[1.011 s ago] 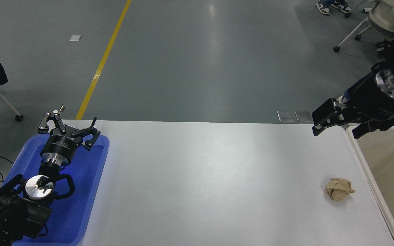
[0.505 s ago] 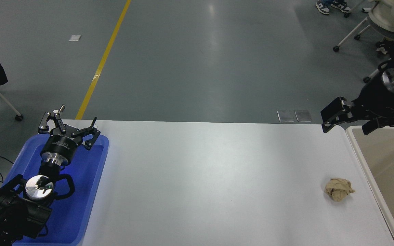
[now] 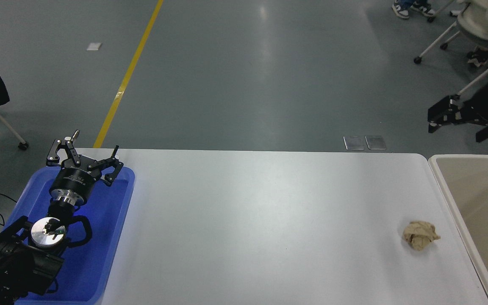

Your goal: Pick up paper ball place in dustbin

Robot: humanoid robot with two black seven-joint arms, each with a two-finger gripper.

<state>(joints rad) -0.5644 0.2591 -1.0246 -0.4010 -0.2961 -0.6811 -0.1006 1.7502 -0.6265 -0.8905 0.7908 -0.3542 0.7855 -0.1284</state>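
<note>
Head view: ball (image 3: 420, 235) sits on the desk (image 3: 261, 220) near its right edge, just left of the bin (image 3: 447, 199), not touching it. Right claw (image 3: 460, 123) is high, beyond the desk's far right corner, fingers apart, holding nothing, well apart from the ball. Left claw (image 3: 84, 159) parked over the blue tray (image 3: 117, 220), fingers spread. My call: come down from above, straddle the ball's middle, close gently, lift clear of the bin rim before releasing.
</note>
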